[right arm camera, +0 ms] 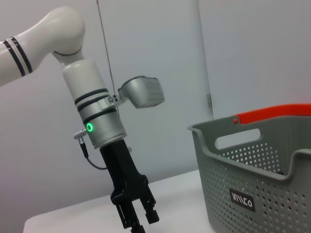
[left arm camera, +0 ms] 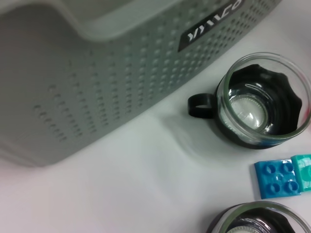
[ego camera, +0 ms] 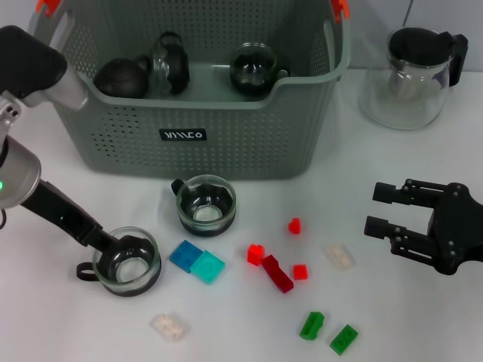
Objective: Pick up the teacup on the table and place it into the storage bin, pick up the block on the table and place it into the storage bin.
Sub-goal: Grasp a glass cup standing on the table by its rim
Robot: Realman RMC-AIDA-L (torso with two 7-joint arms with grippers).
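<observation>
Bin [ego camera: 226,143] sits at the desk's far edge, three cups already inside. Left gripper [ego camera: 113,247] is down at the rim of the near-left cup [ego camera: 127,262], one finger seemingly inside; it's spread wide. Bin lies straight beyond. The cup is clear glass, black sleeve, handle pointing left. Right gripper [ego camera: 385,211] is spread, idle near the right edge.

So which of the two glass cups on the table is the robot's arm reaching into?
The teacup nearest the front left edge. The left gripper is at its rim, while the other cup, just before the storage bin, stands untouched.
</observation>
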